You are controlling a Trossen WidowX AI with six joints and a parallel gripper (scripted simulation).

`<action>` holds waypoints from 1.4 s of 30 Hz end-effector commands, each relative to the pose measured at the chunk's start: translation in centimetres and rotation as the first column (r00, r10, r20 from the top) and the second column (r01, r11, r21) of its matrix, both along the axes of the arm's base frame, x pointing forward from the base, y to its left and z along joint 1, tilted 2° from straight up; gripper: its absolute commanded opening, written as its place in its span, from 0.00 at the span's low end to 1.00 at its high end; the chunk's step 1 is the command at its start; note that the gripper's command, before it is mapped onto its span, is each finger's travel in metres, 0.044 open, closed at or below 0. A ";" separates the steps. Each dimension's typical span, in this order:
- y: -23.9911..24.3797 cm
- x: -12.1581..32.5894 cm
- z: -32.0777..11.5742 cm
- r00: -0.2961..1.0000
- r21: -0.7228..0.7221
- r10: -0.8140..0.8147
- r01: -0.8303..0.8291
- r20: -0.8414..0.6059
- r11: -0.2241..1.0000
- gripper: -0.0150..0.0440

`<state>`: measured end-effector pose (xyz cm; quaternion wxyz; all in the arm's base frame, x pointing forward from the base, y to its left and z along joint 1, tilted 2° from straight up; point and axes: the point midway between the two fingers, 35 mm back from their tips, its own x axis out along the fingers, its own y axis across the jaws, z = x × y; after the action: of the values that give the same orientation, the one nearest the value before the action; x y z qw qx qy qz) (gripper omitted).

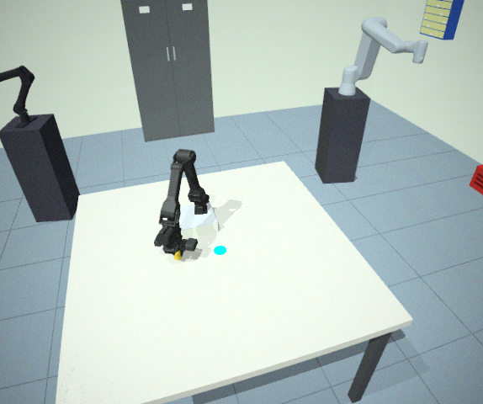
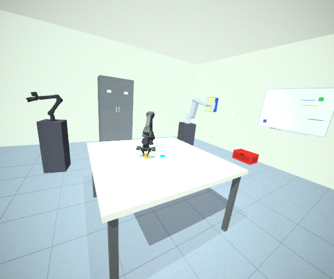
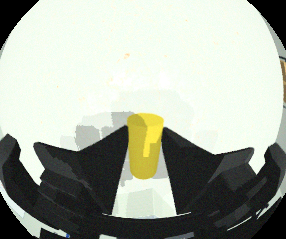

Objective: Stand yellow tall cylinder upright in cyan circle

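The yellow tall cylinder (image 1: 177,256) (image 2: 145,156) (image 3: 144,149) lies on its side at the table top, between the fingers. My gripper (image 1: 178,252) (image 2: 145,154) (image 3: 144,130) points down and is shut on the cylinder, with a fingertip against each side of it in the wrist view. The fingers and arm hide part of the cylinder in the top view. The cyan circle (image 1: 220,250) (image 2: 162,156) is a flat disc on the table, to the right of the gripper in the top and exterior views, with nothing on it. It does not show in the wrist view.
The white table (image 1: 250,313) (image 2: 167,176) carries the arm on a pale base block (image 1: 202,222), behind the gripper and circle. Two other arms stand on dark pedestals (image 1: 37,173) (image 1: 342,139) beyond the table. A grey cabinet (image 1: 170,78) is at the back.
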<state>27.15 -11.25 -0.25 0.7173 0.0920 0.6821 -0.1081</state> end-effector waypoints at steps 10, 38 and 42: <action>-0.2 0.6 2.2 1.000 -0.024 -0.014 0.015 0.025 1.000 0.43; 0.1 0.1 8.9 1.000 -0.009 0.000 0.000 0.006 1.000 0.43; 0.2 -0.2 9.9 1.000 -0.007 0.003 -0.003 0.003 1.000 0.43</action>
<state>26.90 -11.13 8.78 0.7156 0.0906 0.6833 -0.1131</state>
